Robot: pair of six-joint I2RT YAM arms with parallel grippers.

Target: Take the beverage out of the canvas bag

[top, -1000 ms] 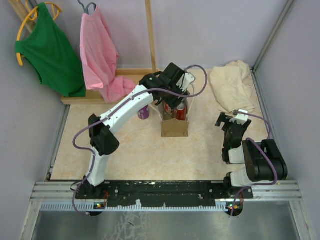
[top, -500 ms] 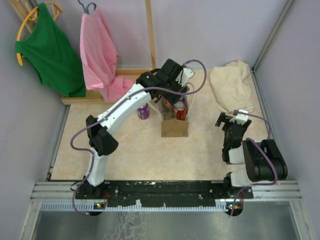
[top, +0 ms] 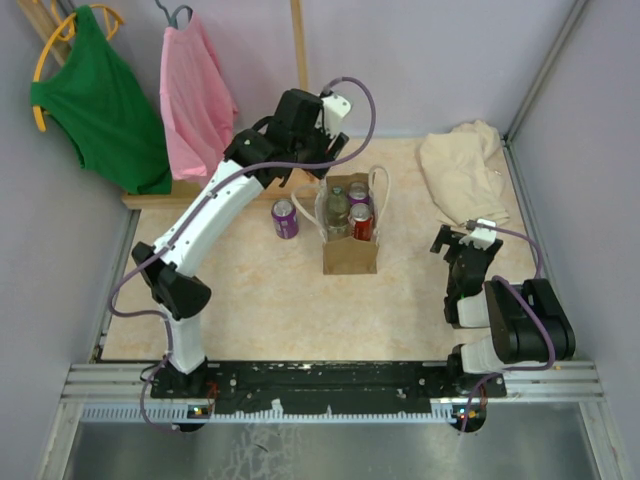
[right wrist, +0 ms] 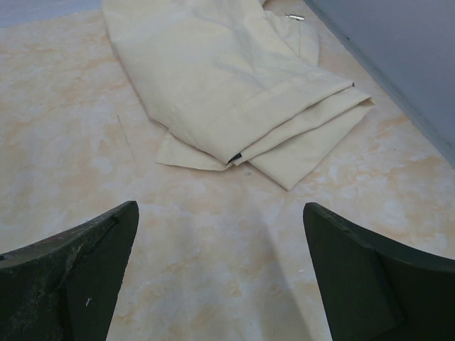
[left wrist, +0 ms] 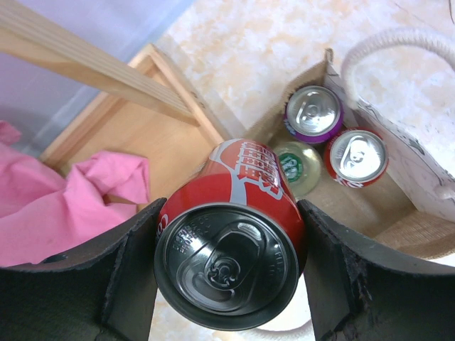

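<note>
Above the far-left corner of the bag [top: 350, 258], my left pincer [left wrist: 231, 270] pinches a red can [left wrist: 245, 181], tilted well over and clear of the rim, bench [top: 260, 295] at its left the likely set-down; right pincer [right wrist: 220, 273] spread, well apart.

Soft, bright light falls evenly from overhead, so shadows on the desk [top: 260, 300] are faint. The top view is sharp, with its walls leaning outward at the edges. Up close, the red can [left wrist: 227, 266] shows a dark lid with a dull sheen. The beige cloth [right wrist: 227, 85] looks crisp, while the fingers [right wrist: 71, 277] of the right claw [right wrist: 220, 209] sit dark and slightly soft in the corners.
</note>
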